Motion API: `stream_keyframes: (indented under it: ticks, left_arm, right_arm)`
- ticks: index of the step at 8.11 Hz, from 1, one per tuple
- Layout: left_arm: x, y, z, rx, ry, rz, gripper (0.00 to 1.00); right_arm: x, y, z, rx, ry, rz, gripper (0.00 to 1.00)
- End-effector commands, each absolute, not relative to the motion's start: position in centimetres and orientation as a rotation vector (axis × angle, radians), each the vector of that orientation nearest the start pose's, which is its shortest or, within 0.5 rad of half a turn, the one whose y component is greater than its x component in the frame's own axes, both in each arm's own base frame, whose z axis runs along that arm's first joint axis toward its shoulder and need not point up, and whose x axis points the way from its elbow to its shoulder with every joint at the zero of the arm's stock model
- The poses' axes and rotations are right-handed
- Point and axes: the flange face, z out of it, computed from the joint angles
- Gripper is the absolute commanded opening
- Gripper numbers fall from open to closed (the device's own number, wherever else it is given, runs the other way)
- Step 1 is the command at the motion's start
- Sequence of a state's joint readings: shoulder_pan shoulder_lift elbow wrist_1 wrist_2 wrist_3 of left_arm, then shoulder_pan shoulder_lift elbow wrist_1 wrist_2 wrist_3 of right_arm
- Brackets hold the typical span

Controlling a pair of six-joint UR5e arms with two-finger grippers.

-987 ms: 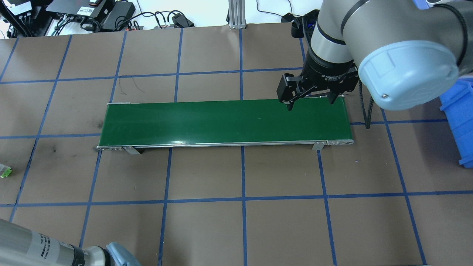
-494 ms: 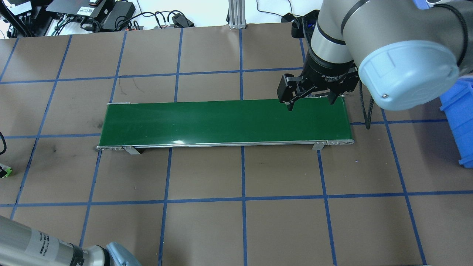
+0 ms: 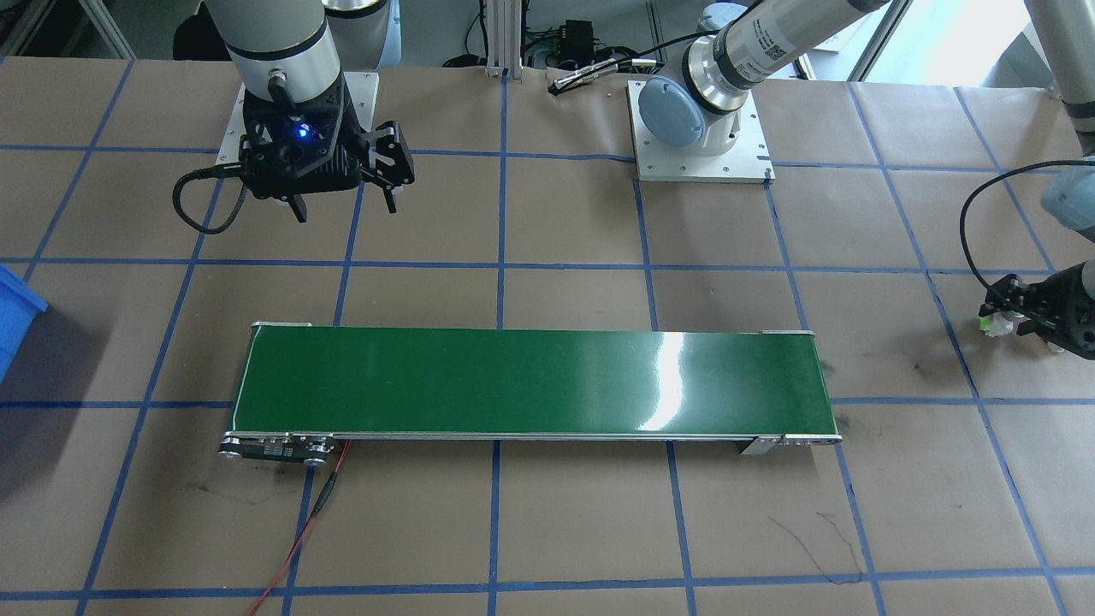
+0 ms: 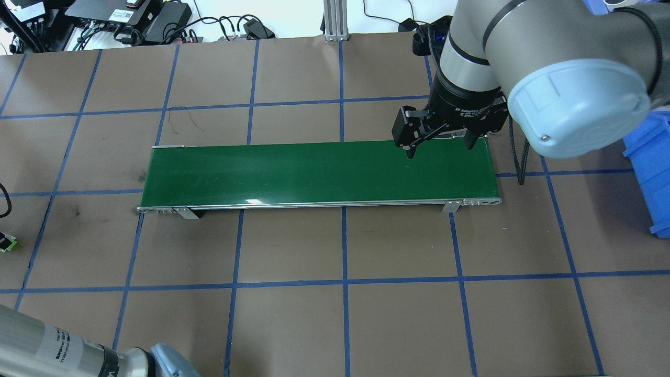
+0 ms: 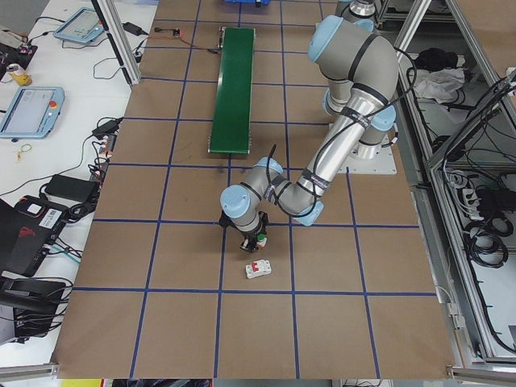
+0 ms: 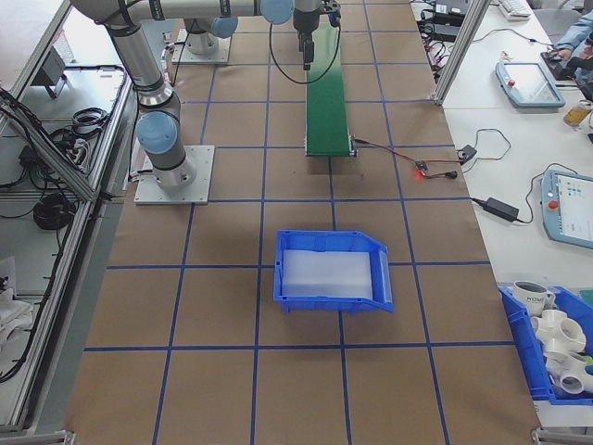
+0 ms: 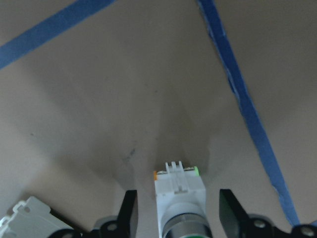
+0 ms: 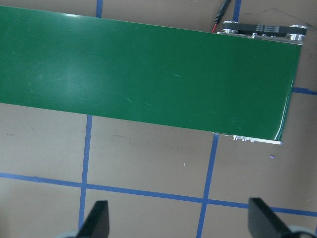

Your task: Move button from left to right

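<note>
Button (image 7: pixel 179 191) between left gripper's (image 7: pixel 178 218) parted fingers above brown, blue-taped table (image 4: pixel 293 246); right gripper (image 4: pixel 439 144) spread, empty.

You'll find the button (image 7: pixel 179 198) lying on the brown paper of the table, well off the robot's left end of the green belt. Its white-grey blocky body points away from the left wrist camera, the metal collar and green cap nearest the lens. From overhead only a green-and-white sliver (image 4: pixel 6 243) shows at the frame's left edge.
</note>
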State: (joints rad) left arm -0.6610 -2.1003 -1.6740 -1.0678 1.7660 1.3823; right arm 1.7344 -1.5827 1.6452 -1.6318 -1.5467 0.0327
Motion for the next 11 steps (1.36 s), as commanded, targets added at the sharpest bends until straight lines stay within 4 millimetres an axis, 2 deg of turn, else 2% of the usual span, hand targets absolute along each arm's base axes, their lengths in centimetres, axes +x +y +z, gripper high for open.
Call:
stream_keyframes:
  ticks: [1,3,4,6,7,8,9,10,11]
  left_arm:
    - [41.6,-46.9,18.9,0.751,3.075,0.361,0.00]
    - [40.5,-47.5,22.3,0.760,3.036,0.328,0.00]
    - [38.2,-48.1,25.7,0.754,3.040,0.299,0.00]
    - [31.5,-48.9,33.2,0.697,3.067,0.193,0.00]
    - [28.9,-48.8,35.4,0.646,3.114,0.142,0.00]
    - [25.9,-49.3,36.8,0.524,3.135,0.148,0.00]
    - [21.5,-50.4,38.0,0.493,3.121,0.139,0.00]
    - [18.0,-51.6,38.4,0.413,3.122,0.132,0.00]
    - [15.7,-52.6,38.0,0.344,3.146,0.119,0.00]
  right_arm:
    - [21.3,-45.7,46.3,-0.203,3.112,0.006,1.00]
    - [21.3,-45.7,46.3,-0.201,3.112,0.006,1.00]
    - [21.3,-45.7,46.3,-0.203,3.112,0.006,1.00]
    - [21.3,-45.7,46.3,-0.203,3.112,0.004,1.00]
    - [21.3,-45.7,46.3,-0.203,3.112,0.004,1.00]
    - [21.3,-45.8,46.3,-0.203,3.111,0.006,1.00]
    - [21.3,-45.8,46.2,-0.203,3.112,0.006,1.00]
    - [21.3,-45.8,46.2,-0.205,3.112,0.011,1.00]
    - [21.3,-45.8,46.2,-0.206,3.112,0.011,1.00]
